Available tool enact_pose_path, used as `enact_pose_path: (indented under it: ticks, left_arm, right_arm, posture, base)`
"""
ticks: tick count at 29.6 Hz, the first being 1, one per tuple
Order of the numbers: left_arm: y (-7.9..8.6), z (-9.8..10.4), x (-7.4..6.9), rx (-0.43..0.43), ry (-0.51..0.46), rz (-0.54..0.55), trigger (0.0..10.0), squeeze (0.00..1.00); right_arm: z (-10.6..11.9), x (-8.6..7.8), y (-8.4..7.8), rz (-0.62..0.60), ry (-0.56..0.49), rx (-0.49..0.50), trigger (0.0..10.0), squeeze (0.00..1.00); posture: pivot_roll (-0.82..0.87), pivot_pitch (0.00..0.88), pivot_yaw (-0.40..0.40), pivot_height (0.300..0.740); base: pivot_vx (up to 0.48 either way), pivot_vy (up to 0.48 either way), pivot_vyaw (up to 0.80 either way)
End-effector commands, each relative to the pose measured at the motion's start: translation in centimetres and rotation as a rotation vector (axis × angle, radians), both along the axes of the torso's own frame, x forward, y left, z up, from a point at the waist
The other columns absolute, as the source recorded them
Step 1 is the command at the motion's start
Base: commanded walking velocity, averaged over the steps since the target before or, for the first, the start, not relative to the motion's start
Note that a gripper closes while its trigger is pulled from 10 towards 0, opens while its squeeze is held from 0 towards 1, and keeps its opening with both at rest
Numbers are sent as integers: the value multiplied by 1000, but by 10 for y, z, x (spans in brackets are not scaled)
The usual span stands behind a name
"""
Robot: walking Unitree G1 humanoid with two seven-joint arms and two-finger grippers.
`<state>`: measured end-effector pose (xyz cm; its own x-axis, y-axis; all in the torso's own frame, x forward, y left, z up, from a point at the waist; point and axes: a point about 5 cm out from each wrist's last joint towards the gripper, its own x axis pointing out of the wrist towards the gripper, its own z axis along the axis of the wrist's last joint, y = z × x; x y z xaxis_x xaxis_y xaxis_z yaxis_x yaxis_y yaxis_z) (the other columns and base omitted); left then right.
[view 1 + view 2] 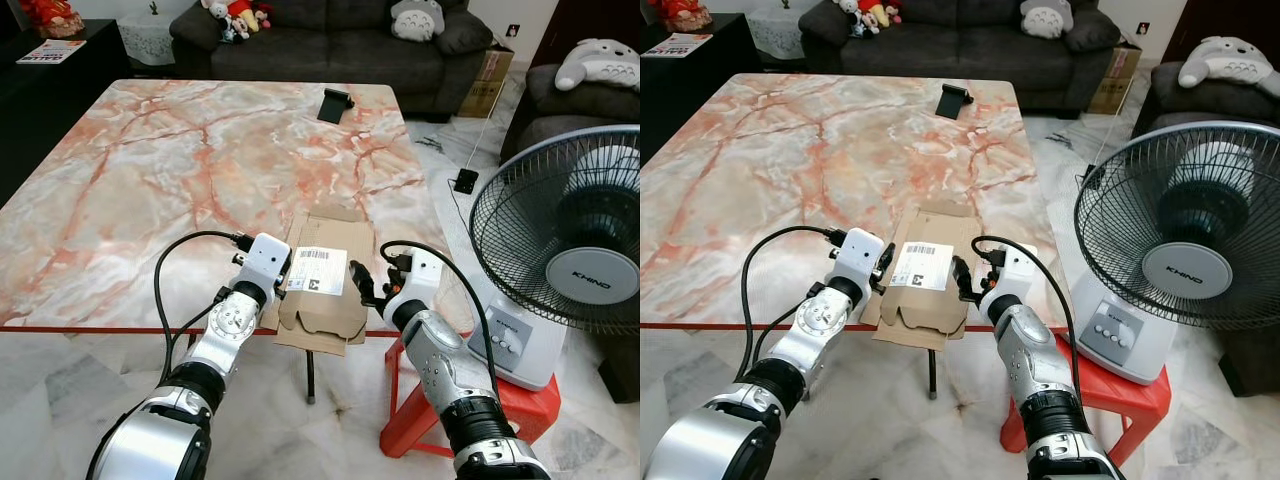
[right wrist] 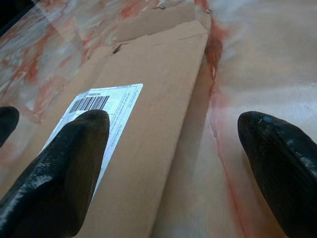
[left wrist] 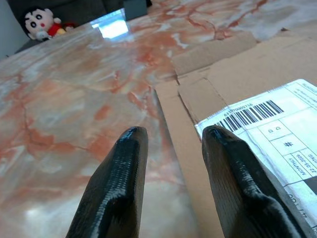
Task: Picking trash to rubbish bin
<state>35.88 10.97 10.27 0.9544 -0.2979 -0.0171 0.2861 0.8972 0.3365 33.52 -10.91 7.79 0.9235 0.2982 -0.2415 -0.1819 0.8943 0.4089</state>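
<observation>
Left eye view: the flattened cardboard box (image 1: 322,283) lies between my grippers, its long axis running away from me, near end overhanging the counter (image 1: 150,180). My left gripper (image 1: 283,280) and right gripper (image 1: 362,284) flank its two long edges about equally near, both parted and empty.

Bright, even daylight; sharp views, with window glare on the marble table (image 3: 111,29).

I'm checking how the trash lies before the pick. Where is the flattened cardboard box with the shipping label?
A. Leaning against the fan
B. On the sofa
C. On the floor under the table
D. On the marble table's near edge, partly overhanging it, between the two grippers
D: the flattened cardboard box lies on the marble table, its near end past the edge, with the left gripper and right gripper on either side, both open.
</observation>
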Motion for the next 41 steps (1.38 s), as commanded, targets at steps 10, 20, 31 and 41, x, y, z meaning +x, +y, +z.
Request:
enact_pose_path:
  ticks: [10,20,31,41]
  left_arm:
    - [-3,-7,-1,13,71,-40,10000,0]
    - [-3,-9,-1,2,89,-47,10000,0]
    - [-6,-9,-2,-12,102,-66,10000,0]
    - [-8,-8,-1,-35,101,-64,10000,0]
  right_arm:
    - [1,-1,11,25,10,45,10000,0]
    - [0,-2,20,65,34,49,10000,0]
    - [3,-6,36,140,61,137,10000,0]
    - [10,-12,47,230,53,179,10000,0]
  posture:
    - [-125,74,22,740]
    - [-123,69,28,740]
    - [-131,53,42,740]
    - [-133,45,36,740]
  base:
    - [0,0,0]
    - [0,0,0]
    - [0,0,0]
    - [0,0,0]
